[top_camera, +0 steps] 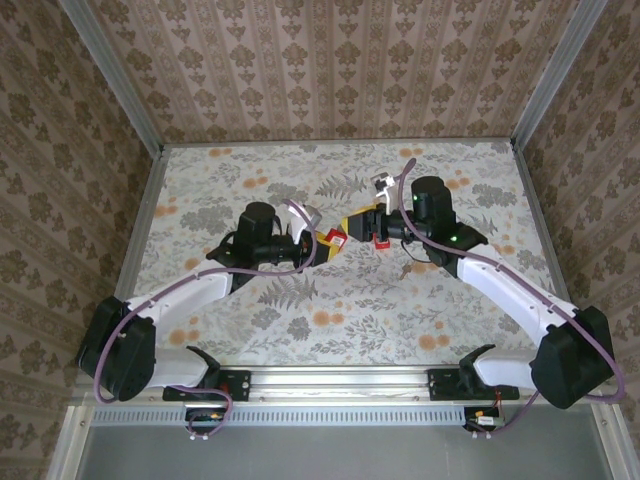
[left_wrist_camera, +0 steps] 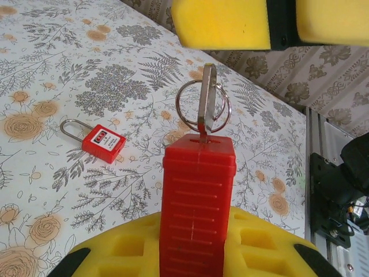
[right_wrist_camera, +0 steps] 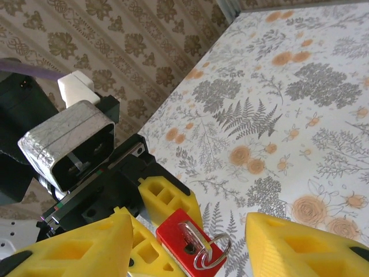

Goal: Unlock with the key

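Left fingers (left_wrist_camera: 256, 245) clench the body of a red padlock (left_wrist_camera: 199, 196), holding it roughly level over the middle of the worktop (left_wrist_camera: 52, 75). Its key (left_wrist_camera: 206, 109) stands in the end facing the right gripper, with a key ring (left_wrist_camera: 180, 112) through it. Right fingers (right_wrist_camera: 291, 242) are spread wide on either side of the key, not touching it. A second padlock (left_wrist_camera: 102, 142) lies flat on the worktop, apart from them.

Lab test cell: aluminium-framed wallpaper panels (top_camera: 330, 70) around floral table (top_camera: 200, 190) (staged home look).
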